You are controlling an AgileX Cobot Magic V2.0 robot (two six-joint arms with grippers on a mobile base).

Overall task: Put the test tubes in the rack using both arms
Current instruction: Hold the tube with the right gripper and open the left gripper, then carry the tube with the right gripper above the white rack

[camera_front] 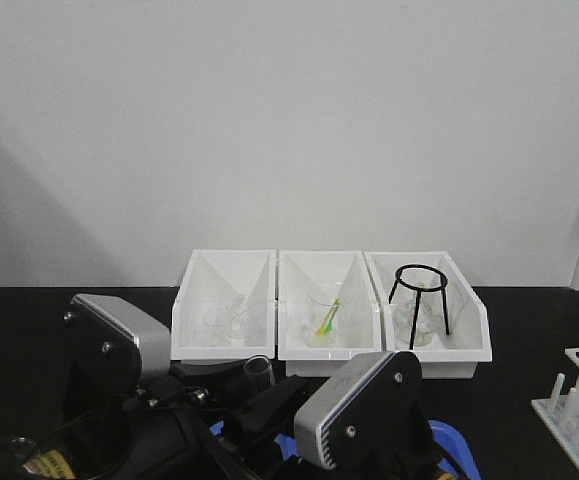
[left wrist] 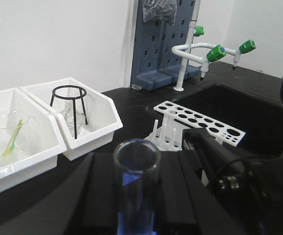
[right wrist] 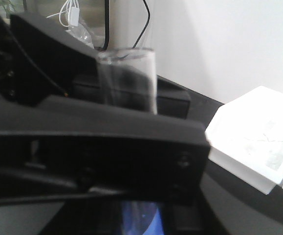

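Observation:
One clear test tube (left wrist: 136,161) stands upright between the black fingers of my left gripper (left wrist: 137,169), which is shut on it. The front view shows only the tube's rim (camera_front: 259,367), between the two silver wrist housings. In the right wrist view the left gripper's black body crosses in front of the tube (right wrist: 129,81). The tube's lower part shows below that body, at my right gripper (right wrist: 143,218); those jaws are dark and blurred. The white rack (left wrist: 200,121) with rows of holes stands behind and to the right, and it also shows at the table's right edge (camera_front: 577,398).
Three white angled bins (camera_front: 224,345) stand at the back, holding a beaker with a green-yellow stick (camera_front: 326,318) and a black wire stand (camera_front: 421,290). A blue tray (camera_front: 454,440) lies under the arms. A sink with green-tipped taps (left wrist: 214,53) lies beyond the rack.

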